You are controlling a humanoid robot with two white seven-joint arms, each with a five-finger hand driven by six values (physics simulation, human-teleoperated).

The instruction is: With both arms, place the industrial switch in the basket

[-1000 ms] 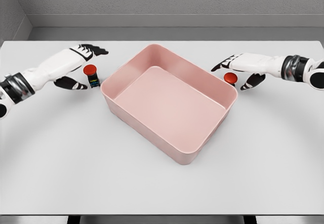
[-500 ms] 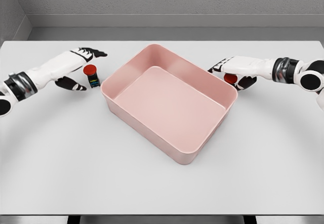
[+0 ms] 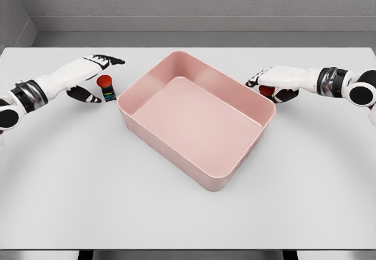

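Pink basket (image 3: 197,119) at centre of frame on the white table (image 3: 76,177), set at an angle. Left of it, a switch with a red button (image 3: 106,87) stands upright on the table. Left hand (image 3: 91,77), upper left, spread wide around that switch: fingers behind it, thumb in front, not closed on it. Right of the basket, near its rim, a second red-button switch (image 3: 267,90). Right hand (image 3: 276,83) curled over it, fingers and thumb not yet closed on it.
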